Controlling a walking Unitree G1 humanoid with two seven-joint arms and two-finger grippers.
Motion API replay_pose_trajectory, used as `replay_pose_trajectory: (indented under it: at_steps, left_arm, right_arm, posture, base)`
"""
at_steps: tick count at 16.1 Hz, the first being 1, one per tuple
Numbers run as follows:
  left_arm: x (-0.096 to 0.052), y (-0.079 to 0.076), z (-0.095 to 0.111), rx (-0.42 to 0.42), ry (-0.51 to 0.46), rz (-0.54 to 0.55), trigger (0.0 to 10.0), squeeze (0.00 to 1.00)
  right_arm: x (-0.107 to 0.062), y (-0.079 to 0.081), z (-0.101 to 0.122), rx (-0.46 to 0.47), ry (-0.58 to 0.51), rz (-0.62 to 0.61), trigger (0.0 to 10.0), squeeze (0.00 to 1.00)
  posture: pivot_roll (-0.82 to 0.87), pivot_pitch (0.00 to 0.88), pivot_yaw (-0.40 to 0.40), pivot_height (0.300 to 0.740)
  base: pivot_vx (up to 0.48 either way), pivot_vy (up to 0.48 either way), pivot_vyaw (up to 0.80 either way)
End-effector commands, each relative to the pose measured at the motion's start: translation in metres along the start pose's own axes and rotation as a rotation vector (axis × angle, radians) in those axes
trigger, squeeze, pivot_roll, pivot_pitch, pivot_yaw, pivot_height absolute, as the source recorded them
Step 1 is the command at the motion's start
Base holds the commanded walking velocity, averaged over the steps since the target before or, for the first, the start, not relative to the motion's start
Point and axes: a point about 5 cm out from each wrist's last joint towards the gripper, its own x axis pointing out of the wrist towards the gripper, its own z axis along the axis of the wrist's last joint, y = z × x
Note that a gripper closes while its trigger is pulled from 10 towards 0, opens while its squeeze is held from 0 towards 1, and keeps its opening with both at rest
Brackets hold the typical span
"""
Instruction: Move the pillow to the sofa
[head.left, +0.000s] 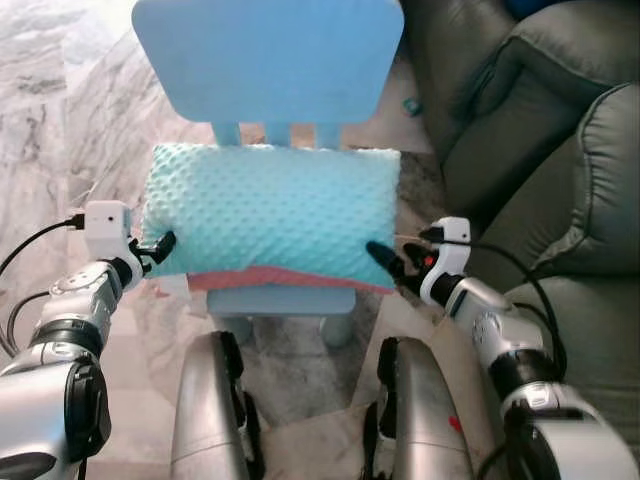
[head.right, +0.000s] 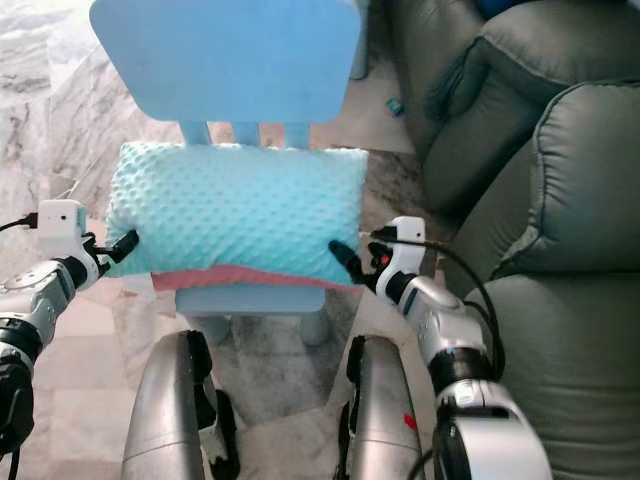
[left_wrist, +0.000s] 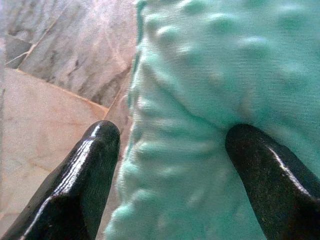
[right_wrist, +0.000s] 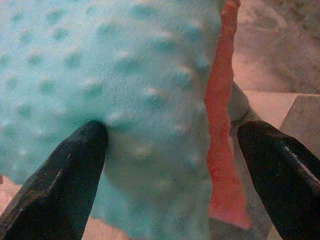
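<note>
Not yet moved: pillow (head.left: 270, 215) lying on the blue chair (head.left: 268, 60) beside the grey sofa (head.left: 560, 150), left gripper (left_wrist: 170, 145) and right gripper (right_wrist: 172, 140) wide open around its two ends, closing, lifting and carrying right to do.

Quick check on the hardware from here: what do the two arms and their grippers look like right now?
Both arms are silver metal with black joint rings. The left gripper and right gripper each have two long glossy black fingers with rounded tips. A white boxy module sits at each wrist, black cables looping back from it. The right wrist shows small red marks.
</note>
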Motion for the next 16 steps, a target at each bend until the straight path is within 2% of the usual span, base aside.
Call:
replay_pose_trajectory:
  at_steps: [1,2,3,6,9,10,12,16]
  left_arm:
    - [-0.004,0.013,0.003,-0.004,-0.009,0.032,10.0,0.0]
    - [-0.004,0.013,0.007,0.0,-0.023,0.024,10.0,0.0]
    - [-0.005,0.014,0.011,0.014,-0.036,0.02,10.0,0.0]
    - [-0.007,0.024,0.024,0.001,-0.1,0.087,10.0,0.0]
    - [-0.006,0.022,0.015,0.011,-0.048,0.116,10.0,0.0]
    - [-0.004,0.017,0.009,0.024,-0.021,0.105,10.0,0.0]
    - [-0.002,0.01,0.006,0.025,-0.003,0.094,10.0,0.0]
    - [-0.001,0.008,0.0,0.0,0.016,0.096,10.0,0.0]
  right_arm:
    - [-0.001,-0.005,0.002,-0.031,-0.006,-0.016,10.0,0.0]
    - [0.0,-0.004,0.009,-0.041,-0.028,-0.005,10.0,0.0]
    - [0.0,-0.004,0.016,-0.093,-0.039,0.006,10.0,0.0]
    - [-0.003,-0.013,0.037,-0.168,-0.099,0.002,10.0,0.0]
    - [-0.009,-0.023,0.04,-0.21,-0.099,-0.048,10.0,0.0]
    - [-0.011,-0.026,0.038,-0.273,-0.083,-0.057,10.0,0.0]
    - [-0.013,-0.029,0.042,-0.255,-0.085,-0.035,10.0,0.0]
    - [-0.016,-0.03,0.04,-0.245,-0.07,0.02,10.0,0.0]
  posture:
    - [-0.03,0.378,0.005,0.542]
    - [-0.03,0.381,0.007,0.542]
    - [-0.03,0.384,0.008,0.542]
    - [-0.03,0.383,0.003,0.542]
    - [-0.04,0.384,0.0,0.542]
    - [-0.04,0.385,0.001,0.542]
    - [-0.06,0.389,0.001,0.542]
    - [-0.04,0.389,-0.008,0.542]
  base:
    - [0.0,0.0,0.0]
    - [0.0,0.0,0.0]
    - [0.0,0.0,0.0]
    - [0.0,0.0,0.0]
    - [0.0,0.0,0.0]
    - [0.0,0.0,0.0]
    - [0.0,0.0,0.0]
    - [0.0,0.0,0.0]
